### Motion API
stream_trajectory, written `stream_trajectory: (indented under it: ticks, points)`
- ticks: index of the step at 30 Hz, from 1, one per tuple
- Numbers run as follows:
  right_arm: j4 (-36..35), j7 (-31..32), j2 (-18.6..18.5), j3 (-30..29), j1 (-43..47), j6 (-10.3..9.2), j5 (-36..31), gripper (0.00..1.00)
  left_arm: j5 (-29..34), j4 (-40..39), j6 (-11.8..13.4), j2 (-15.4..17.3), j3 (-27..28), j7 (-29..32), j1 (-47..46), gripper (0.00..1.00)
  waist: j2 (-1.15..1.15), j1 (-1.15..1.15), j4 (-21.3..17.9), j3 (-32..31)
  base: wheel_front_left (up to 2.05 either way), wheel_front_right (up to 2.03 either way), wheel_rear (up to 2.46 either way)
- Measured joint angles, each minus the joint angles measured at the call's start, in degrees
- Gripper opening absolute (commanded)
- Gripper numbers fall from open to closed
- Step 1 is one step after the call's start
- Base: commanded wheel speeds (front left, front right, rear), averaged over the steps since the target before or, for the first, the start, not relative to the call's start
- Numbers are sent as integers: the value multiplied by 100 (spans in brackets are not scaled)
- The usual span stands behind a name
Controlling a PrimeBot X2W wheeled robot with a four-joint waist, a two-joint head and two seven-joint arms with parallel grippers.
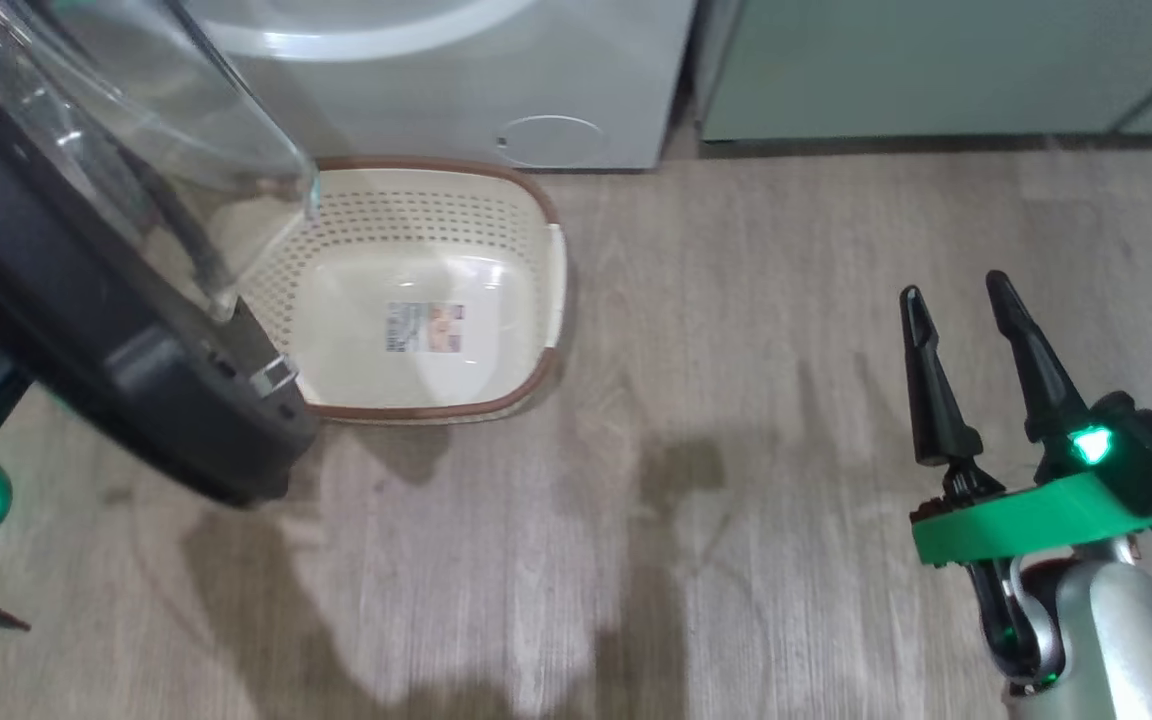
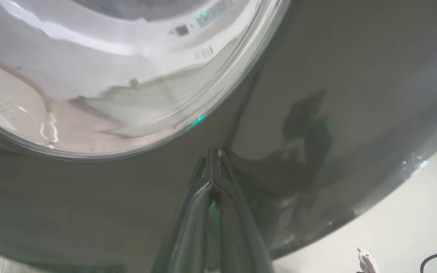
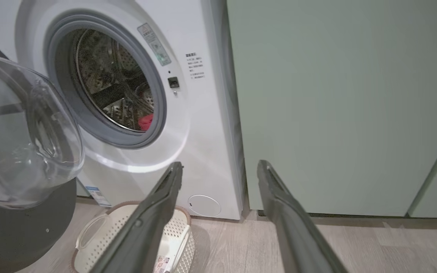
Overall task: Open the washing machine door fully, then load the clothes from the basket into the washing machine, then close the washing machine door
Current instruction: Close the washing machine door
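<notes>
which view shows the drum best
Right wrist view: it looks into the open drum, a red garment at its bottom. Head view catches the washer's lower front; left wrist view faces the door.

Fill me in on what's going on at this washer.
The washing machine door stands open. Red clothes lie in the drum and the basket on the floor is empty. The robot's left fingers, shut, are at the door's black rim, apparently to push it closed. Its right fingers are open and hold nothing.
</notes>
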Motion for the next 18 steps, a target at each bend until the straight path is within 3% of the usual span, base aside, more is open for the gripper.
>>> stream_trajectory:
  ticks: [18]
  points:
    - [258,-336,1,220,-196,0,313,100,346,-149,552,510,-554,151,-1244,0,0,0,-1046,479,0,0,0]
